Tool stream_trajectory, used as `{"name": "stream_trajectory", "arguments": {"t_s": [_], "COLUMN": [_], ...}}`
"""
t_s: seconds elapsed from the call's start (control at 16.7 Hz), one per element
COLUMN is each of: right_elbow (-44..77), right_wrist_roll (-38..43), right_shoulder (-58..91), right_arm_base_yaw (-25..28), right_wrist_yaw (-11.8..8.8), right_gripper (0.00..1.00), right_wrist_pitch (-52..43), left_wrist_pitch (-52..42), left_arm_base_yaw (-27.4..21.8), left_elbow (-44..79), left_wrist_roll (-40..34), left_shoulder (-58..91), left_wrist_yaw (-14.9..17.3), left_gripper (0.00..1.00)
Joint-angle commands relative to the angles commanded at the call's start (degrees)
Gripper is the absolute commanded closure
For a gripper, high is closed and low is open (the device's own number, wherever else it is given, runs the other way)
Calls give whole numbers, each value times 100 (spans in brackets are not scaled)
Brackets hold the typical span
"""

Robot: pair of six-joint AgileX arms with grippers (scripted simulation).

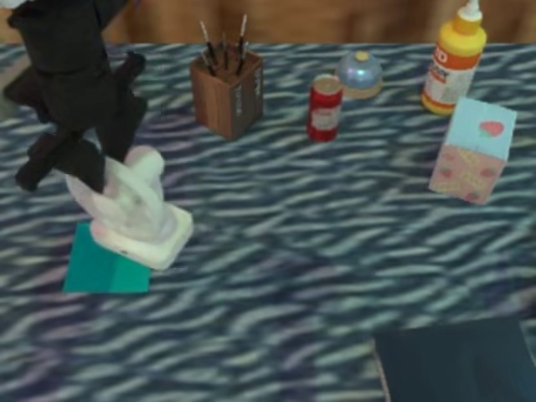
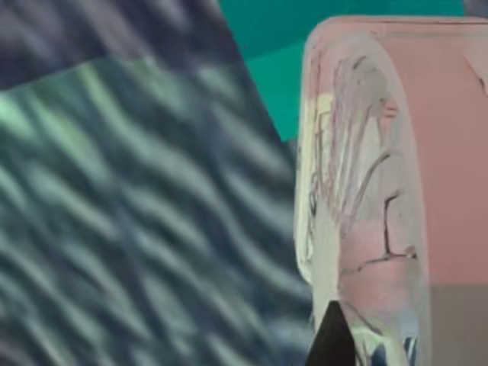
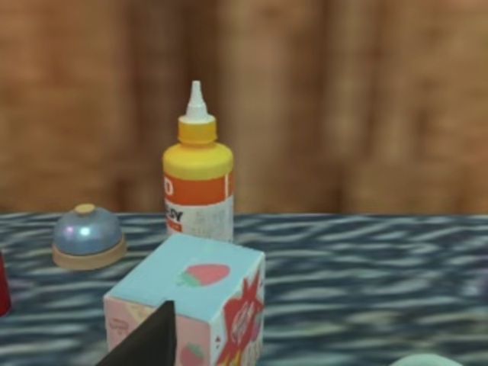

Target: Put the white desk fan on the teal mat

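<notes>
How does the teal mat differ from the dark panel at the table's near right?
The teal mat is bright and small; the dark panel is navy and larger. The mat lies at the left, partly under the white desk fan; the panel lies bare. Both are flat.

One cream-white plastic desk fan (image 1: pixel 134 209), one flat teal square mat (image 1: pixel 99 270), one wooden pen holder (image 1: pixel 227 92), one red can (image 1: pixel 324 108), one silver dome bell (image 1: pixel 359 74), one yellow glue bottle (image 1: pixel 453 60), one pink-and-blue carton (image 1: pixel 473 151), one dark navy panel (image 1: pixel 461 364).

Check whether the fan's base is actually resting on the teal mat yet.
Cannot tell. In the top view the white desk fan, under the left gripper, overlaps the teal mat; no view shows contact or gap.
</notes>
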Motion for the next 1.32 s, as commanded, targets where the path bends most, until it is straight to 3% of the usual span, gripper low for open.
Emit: {"name": "stream_trajectory", "arguments": {"t_s": [0.18, 0.36, 0.78, 1.32], "right_elbow": [0, 0, 0, 0], "right_wrist_roll": [0, 0, 0, 0], "right_shoulder": [0, 0, 0, 0], "right_arm_base_yaw": [0, 0, 0, 0], "right_wrist_yaw": [0, 0, 0, 0], "right_gripper": [0, 0, 0, 0], "right_wrist_pitch": [0, 0, 0, 0], "left_wrist_pitch": [7, 32, 60, 812], "left_arm_base_yaw": [427, 703, 726, 765], "left_elbow": [-205, -328, -352, -1055], "left_wrist_roll": [-1168, -1794, -1884, -1894], "left_shoulder": [-218, -381, -389, -348], "left_wrist_yaw": [-4, 0, 1, 2], "left_gripper": [100, 100, 100, 100]}}
